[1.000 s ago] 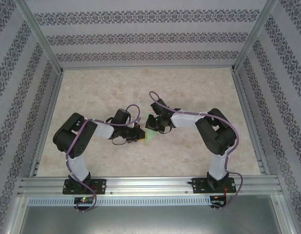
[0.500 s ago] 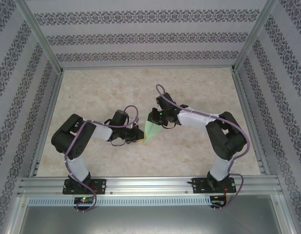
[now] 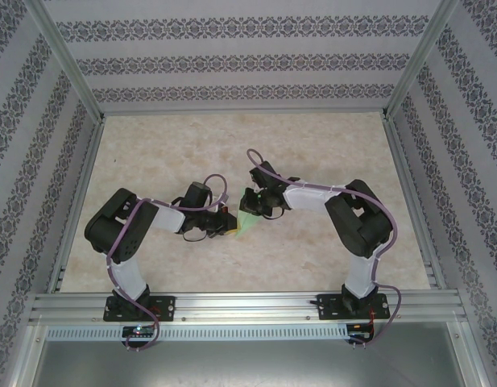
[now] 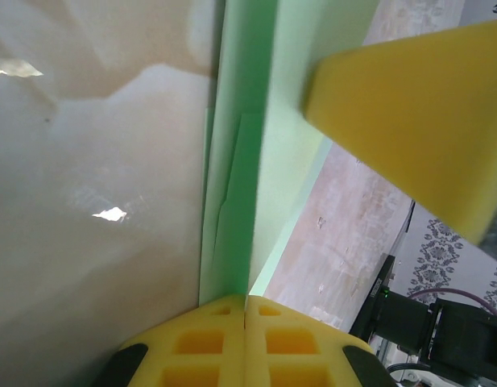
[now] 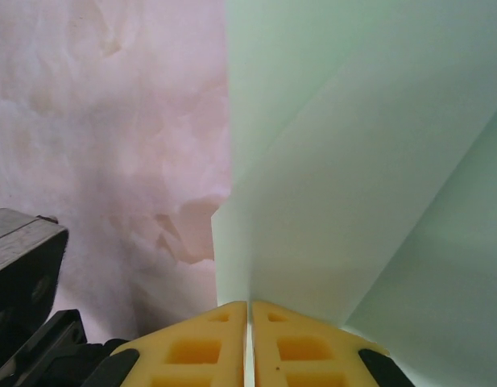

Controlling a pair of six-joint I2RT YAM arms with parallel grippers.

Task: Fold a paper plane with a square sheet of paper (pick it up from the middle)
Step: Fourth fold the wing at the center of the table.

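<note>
Two claws near the middle of the table [image 3: 329, 145]: grips folded green paper [image 4: 236, 177] in left claw [image 4: 246, 300], pads pressed together on it; right claw at same paper, pads slightly open.

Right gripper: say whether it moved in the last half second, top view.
Yes. The right gripper has dropped back toward the near rail and closer to the left gripper, covering more of the folded green paper.
</note>
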